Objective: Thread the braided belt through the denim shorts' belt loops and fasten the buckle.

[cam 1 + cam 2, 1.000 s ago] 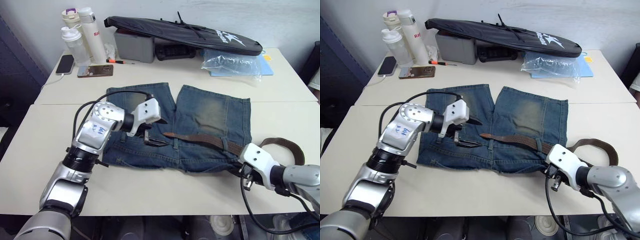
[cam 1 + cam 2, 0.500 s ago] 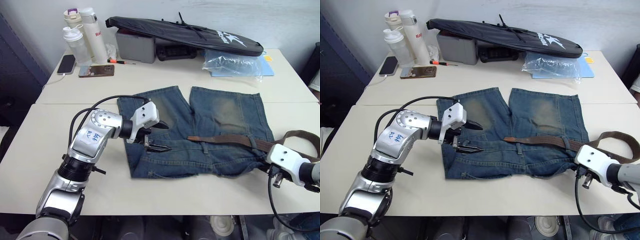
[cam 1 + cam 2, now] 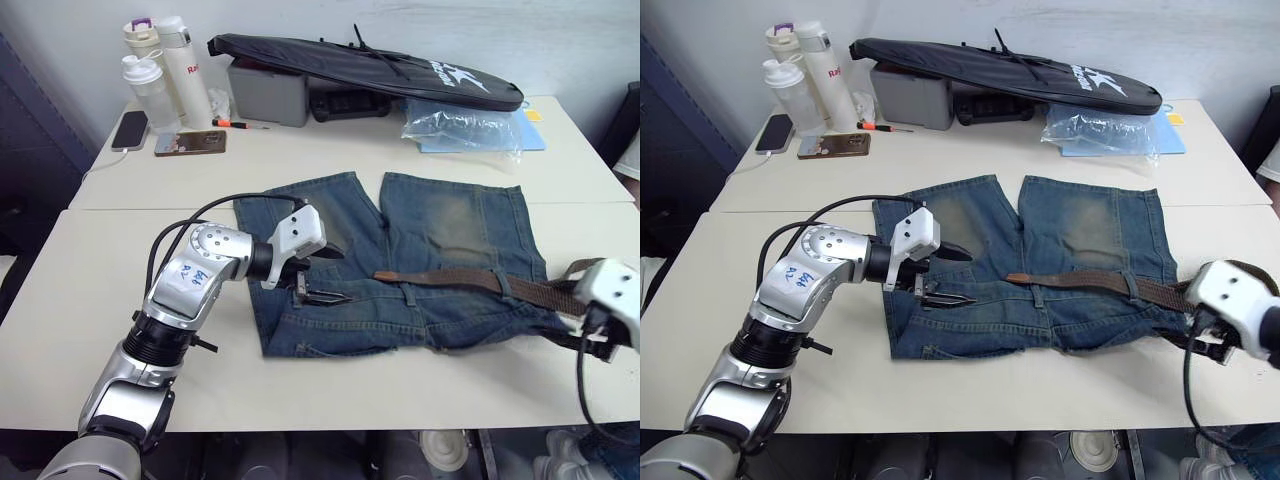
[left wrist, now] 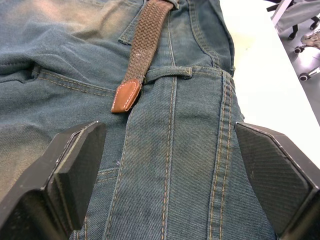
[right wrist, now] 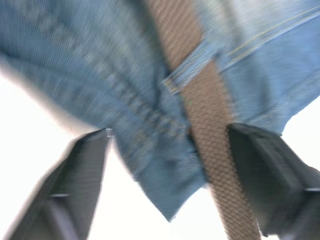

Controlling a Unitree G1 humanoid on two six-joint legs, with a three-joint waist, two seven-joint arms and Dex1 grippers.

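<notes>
Your right gripper point(image 3: 1215, 335) has drawn right; the braided belt point(image 3: 470, 282) lies straighter across the denim shorts point(image 3: 400, 270). Both grippers' fingers spread, left gripper point(image 3: 318, 290) hovering mid-frame.

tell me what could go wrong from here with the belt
1. The belt's tan tip sits just past a loop, so a tug from the right could slide it back out.
2. The left gripper is open over the shorts, its fingers wide of the tip, so closing might pinch denim instead.
3. The right gripper is open around the belt at the shorts' edge, so nothing holds it.
</notes>
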